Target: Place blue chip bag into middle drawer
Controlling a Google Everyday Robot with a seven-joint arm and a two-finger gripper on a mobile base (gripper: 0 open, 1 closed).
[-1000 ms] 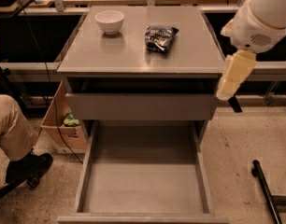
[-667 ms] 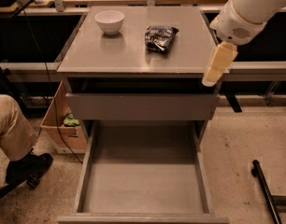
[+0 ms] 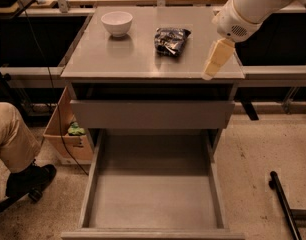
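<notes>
The blue chip bag [image 3: 171,40] lies flat on the grey cabinet top [image 3: 133,59], right of centre and towards the back. The middle drawer [image 3: 153,199] is pulled far out below, and its flat grey floor holds nothing. My gripper [image 3: 211,70] hangs from the white arm [image 3: 248,9] over the front right corner of the cabinet top, about a hand's width right of and nearer than the bag, and touches nothing.
A white bowl [image 3: 116,23] stands at the back left of the top. A drawer with a plain grey front [image 3: 153,114] sits above the open one. A seated person's leg and shoe [image 3: 18,154], a cardboard box [image 3: 68,134] and a black bar [image 3: 285,204] are on the floor.
My gripper has moved left and towards the back, from beside the cabinet's right front edge to above the front right corner of the top. The bag, bowl and drawers have not moved.
</notes>
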